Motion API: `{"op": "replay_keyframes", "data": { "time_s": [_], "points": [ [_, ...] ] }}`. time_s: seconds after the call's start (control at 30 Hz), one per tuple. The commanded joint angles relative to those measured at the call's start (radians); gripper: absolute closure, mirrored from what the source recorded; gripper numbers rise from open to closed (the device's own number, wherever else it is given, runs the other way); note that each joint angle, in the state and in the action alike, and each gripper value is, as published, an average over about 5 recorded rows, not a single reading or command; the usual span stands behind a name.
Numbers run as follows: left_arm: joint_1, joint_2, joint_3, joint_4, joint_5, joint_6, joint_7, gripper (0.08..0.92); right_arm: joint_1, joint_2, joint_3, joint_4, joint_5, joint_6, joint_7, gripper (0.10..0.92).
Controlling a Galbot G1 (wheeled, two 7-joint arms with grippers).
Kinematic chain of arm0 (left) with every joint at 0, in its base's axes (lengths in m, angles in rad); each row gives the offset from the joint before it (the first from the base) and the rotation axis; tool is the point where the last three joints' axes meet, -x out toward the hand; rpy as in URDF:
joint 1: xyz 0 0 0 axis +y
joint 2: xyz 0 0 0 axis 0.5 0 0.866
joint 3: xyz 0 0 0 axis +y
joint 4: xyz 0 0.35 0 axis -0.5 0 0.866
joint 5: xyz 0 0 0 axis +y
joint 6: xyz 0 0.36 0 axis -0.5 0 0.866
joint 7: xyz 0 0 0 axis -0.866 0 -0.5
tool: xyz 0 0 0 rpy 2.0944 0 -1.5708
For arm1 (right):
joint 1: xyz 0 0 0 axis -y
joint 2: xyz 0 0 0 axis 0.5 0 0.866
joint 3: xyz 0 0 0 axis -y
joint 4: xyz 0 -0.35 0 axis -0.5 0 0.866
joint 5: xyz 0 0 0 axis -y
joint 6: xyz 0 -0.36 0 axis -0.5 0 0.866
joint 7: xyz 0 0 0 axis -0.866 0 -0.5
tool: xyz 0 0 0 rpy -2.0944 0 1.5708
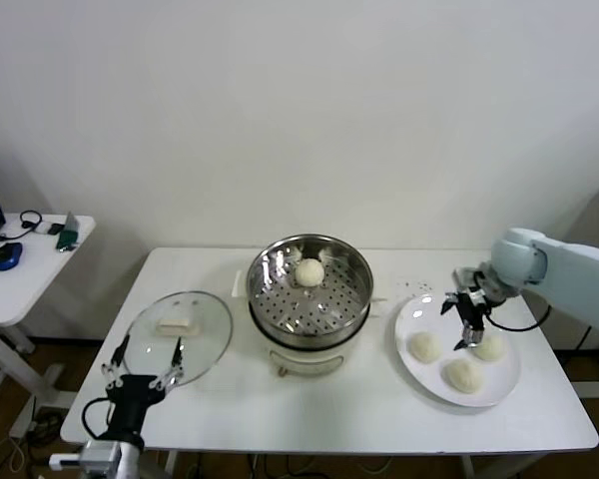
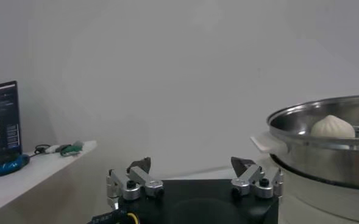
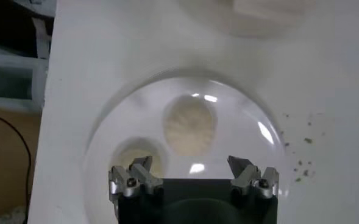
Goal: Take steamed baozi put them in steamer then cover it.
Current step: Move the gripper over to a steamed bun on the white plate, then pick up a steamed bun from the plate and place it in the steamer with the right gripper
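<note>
The steamer (image 1: pixel 280 299) stands mid-table with one baozi (image 1: pixel 309 271) on its perforated floor. Three more baozi (image 1: pixel 423 346) (image 1: pixel 488 346) (image 1: pixel 463 374) lie on a white plate (image 1: pixel 409 319) to its right. My right gripper (image 1: pixel 466 317) hangs open just above the plate, between the two farther buns. In the right wrist view one baozi (image 3: pixel 189 123) lies ahead of the open gripper (image 3: pixel 191 167) and another (image 3: pixel 133 159) sits by one finger. The cover (image 1: pixel 205 344) lies flat left of the steamer. My left gripper (image 1: pixel 140 364) waits open at the cover's near edge. The left wrist view shows that gripper (image 2: pixel 192 165) empty, with the steamer (image 2: pixel 325 152) off to one side.
Everything stands on a white table (image 1: pixel 359 399). A few dark crumbs (image 1: pixel 414 287) lie just behind the plate's far edge. A separate side table (image 1: pixel 35 264) at the far left carries a mouse, cables and small items. A plain wall runs behind.
</note>
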Motion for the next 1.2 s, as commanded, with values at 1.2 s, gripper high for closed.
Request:
{"op": "replay_keyframes", "data": {
  "time_s": [1.2],
  "points": [
    [0.018,-0.004,-0.006,0.007,-0.007,-0.014,0.006,0.177,-0.121,0.149,0.09,-0.171,0.013,-0.017,-0.01,0.357]
  ]
}}
